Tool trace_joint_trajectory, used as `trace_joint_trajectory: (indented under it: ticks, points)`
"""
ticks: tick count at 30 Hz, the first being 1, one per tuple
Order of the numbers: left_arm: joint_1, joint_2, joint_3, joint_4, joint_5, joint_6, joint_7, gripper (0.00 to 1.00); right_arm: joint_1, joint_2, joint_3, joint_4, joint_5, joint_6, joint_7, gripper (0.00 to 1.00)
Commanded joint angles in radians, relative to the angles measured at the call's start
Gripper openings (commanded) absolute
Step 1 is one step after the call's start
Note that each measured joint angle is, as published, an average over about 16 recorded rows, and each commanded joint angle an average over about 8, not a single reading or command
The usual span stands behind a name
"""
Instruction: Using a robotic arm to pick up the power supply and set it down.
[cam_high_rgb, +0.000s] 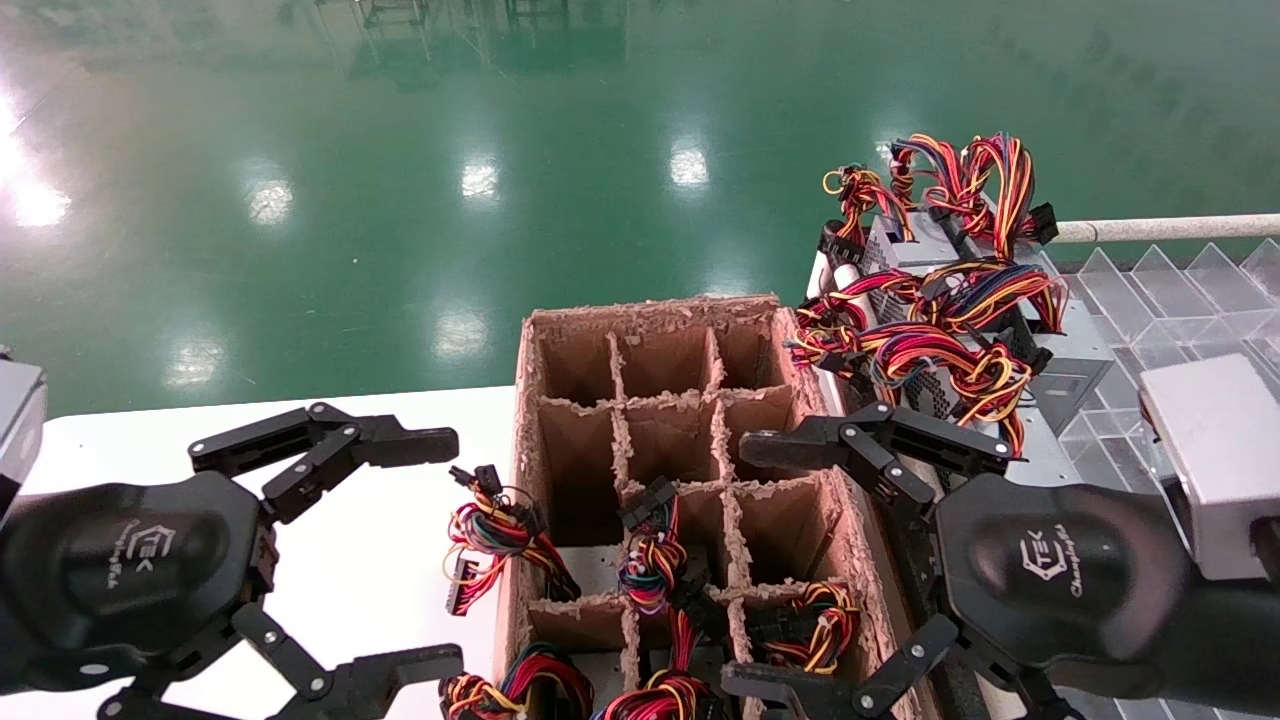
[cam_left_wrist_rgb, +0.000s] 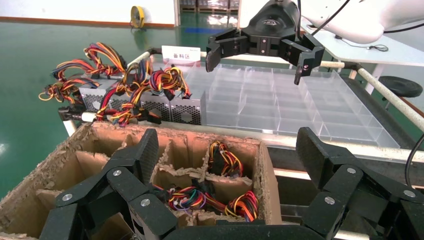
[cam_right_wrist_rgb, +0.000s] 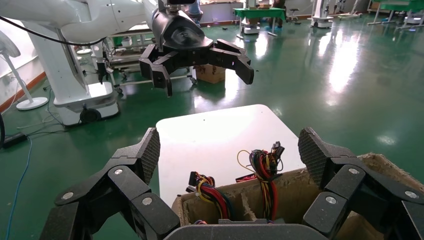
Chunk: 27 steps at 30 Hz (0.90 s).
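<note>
Over the white desk (cam_high_rgb: 350, 580), left black multi-link gripper (cam_high_rgb: 335, 560) hovering, fingers spread wide and empty, apparently parked. At centre, brown cardboard divider box (cam_high_rgb: 680, 350), several cells stuffed with wire bundles, probably packed units. Above the box's right edge, right black gripper (cam_high_rgb: 800, 560), fingers likewise released, holding nothing, seemingly poised to reach. Beyond it, silver-grey metal power supply (cam_high_rgb: 1060, 370) lying under its red-yellow-orange wire loops (cam_high_rgb: 940, 340), beside the clear plastic compartment tray (cam_high_rgb: 1160, 290), ungrasped.
</note>
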Motion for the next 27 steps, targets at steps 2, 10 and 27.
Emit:
trace_joint_trajectory:
  ticks: [2,10,27]
  points:
    - [0.000,0.000,0.000,0.000,0.000,0.000,0.000,1.00,0.000,0.000,0.000,0.000,0.000,0.000,0.000,1.00]
    - [0.000,0.000,0.000,0.000,0.000,0.000,0.000,1.00,0.000,0.000,0.000,0.000,0.000,0.000,0.000,1.00]
    - [0.000,0.000,0.000,0.000,0.000,0.000,0.000,1.00,0.000,0.000,0.000,0.000,0.000,0.000,0.000,1.00]
